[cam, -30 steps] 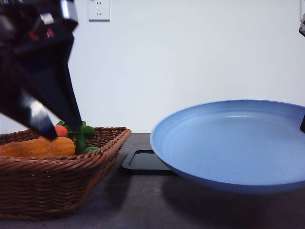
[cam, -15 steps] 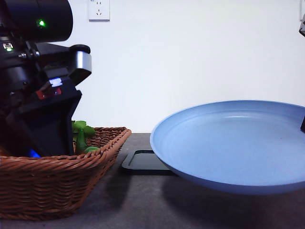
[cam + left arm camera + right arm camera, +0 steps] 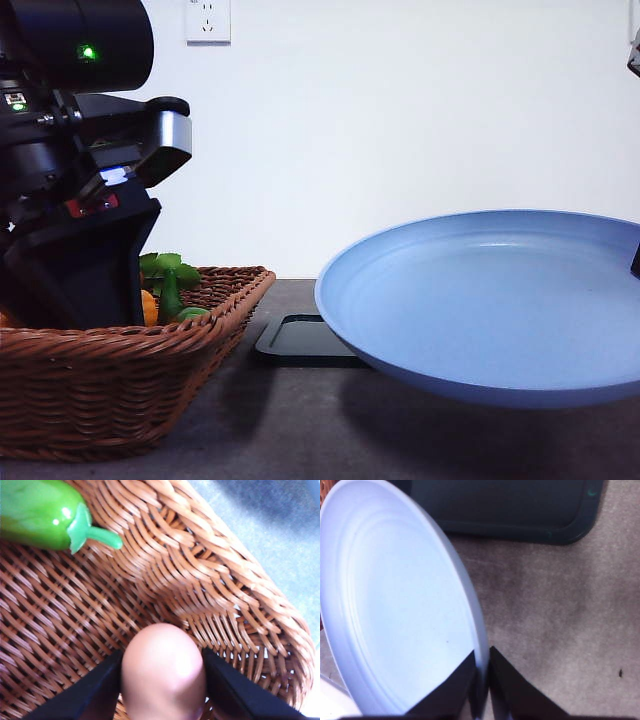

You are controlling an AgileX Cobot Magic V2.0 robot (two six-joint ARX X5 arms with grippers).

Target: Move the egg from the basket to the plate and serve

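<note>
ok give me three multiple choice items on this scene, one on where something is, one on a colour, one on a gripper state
1. Where is the small brownish-pink oval egg?
A. on the plate
B. between the left gripper's fingers, over the brown woven wicker basket
C. on the black tray

2. What colour is the large round shallow plate?
A. light blue
B. red
C. yellow

3. What is the right gripper doing?
A. hanging open over the basket
B. holding the egg
C. pinching the plate's rim

Answers: 1 B, the left wrist view shows dark fingers on both sides of the egg above wicker. 2 A, seen in the front view. 3 C, the right wrist view shows the rim between its fingers.
</note>
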